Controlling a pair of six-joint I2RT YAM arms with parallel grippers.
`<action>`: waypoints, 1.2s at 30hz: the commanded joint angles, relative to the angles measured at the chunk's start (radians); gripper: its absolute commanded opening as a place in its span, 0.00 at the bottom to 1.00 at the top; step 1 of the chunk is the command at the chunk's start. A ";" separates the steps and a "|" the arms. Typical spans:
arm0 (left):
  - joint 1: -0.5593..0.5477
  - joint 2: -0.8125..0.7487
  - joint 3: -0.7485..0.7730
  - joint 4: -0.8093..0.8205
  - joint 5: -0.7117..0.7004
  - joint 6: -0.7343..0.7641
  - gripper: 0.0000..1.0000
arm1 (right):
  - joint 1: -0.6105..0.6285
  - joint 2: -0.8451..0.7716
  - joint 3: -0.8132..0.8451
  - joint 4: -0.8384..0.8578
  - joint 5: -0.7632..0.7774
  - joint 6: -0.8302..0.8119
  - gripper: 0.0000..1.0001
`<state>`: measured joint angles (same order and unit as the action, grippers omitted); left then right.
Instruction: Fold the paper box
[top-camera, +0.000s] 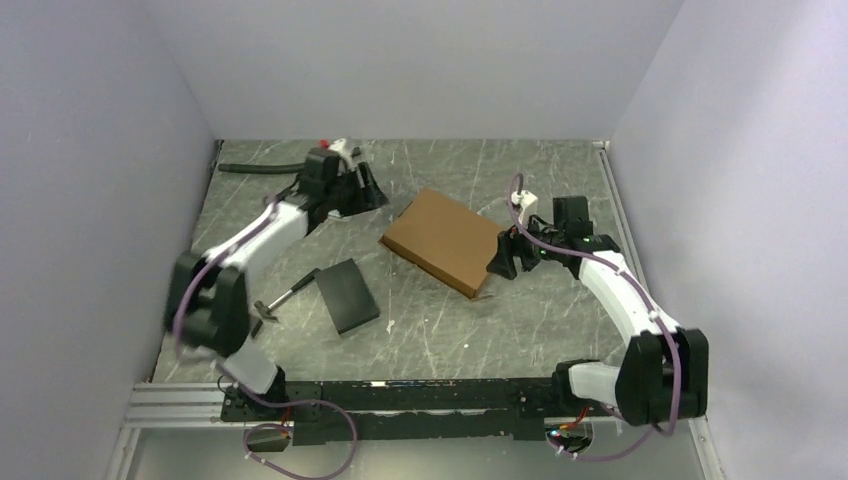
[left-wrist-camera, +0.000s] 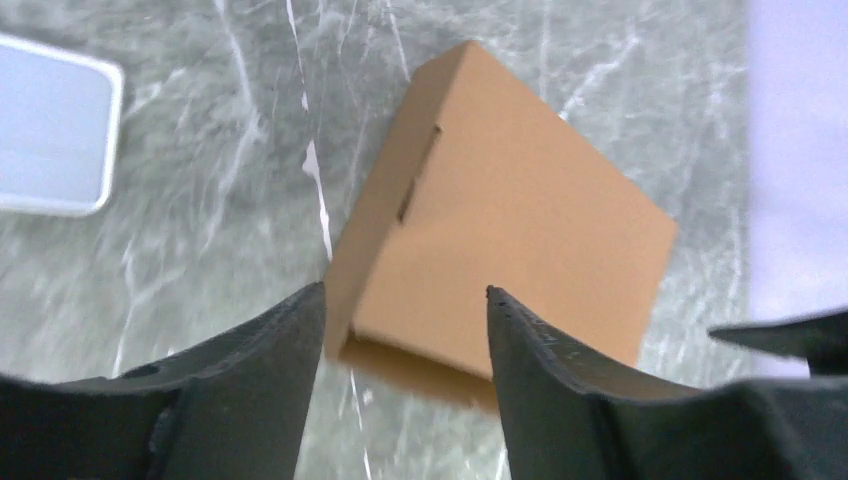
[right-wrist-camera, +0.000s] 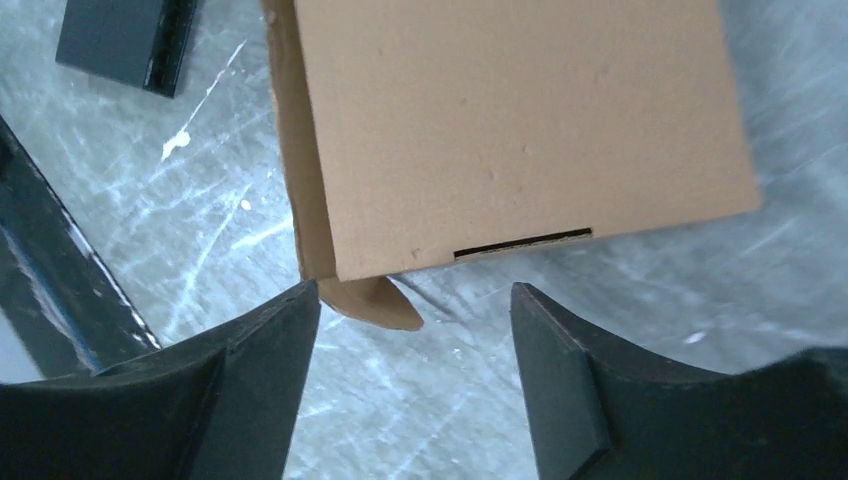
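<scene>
Although the paper box (top-camera: 443, 238) already lies as a closed, shallow brown mailer near the middle of the table (top-camera: 450, 335), the folding looks nearly rather than fully done. Its lid is down flat. In the right wrist view a rounded tab (right-wrist-camera: 378, 303) pokes out loose at the corner in the lower left of the frame, beside a narrow slot (right-wrist-camera: 522, 243) along the lid edge. In the left wrist view the near edge at lower centre seems to gape a little. Tucking that tab and pressing the edge shut is probably what is left. The left gripper (top-camera: 365, 190) sits toward the upper left of the top view on an arm stretched far up the frame. It faces the box but is apart from it, with its jaws spread and nothing between them. The right gripper (top-camera: 500, 262) is at the box's lower right end on an arm bent up from the lower right. Its jaws are also spread and empty, and whether a finger touches the cardboard cannot be told. A black slab (top-camera: 347, 295) lies left of centre, apart from the box.
</scene>
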<state>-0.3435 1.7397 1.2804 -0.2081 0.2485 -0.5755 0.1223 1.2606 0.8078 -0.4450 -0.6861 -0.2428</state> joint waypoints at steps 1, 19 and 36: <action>0.006 -0.387 -0.300 0.158 -0.052 -0.004 0.73 | -0.006 -0.105 0.064 -0.081 -0.129 -0.322 0.81; -0.269 -0.620 -0.964 0.688 0.057 -0.447 0.99 | -0.116 0.408 0.402 0.115 -0.069 0.005 0.92; -0.281 -0.039 -0.619 0.694 0.101 -0.513 0.96 | -0.223 0.566 0.313 0.045 -0.165 0.051 0.71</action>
<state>-0.6197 1.6409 0.5636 0.5365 0.3553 -1.0801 -0.0788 1.8305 1.1526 -0.3752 -0.8078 -0.2035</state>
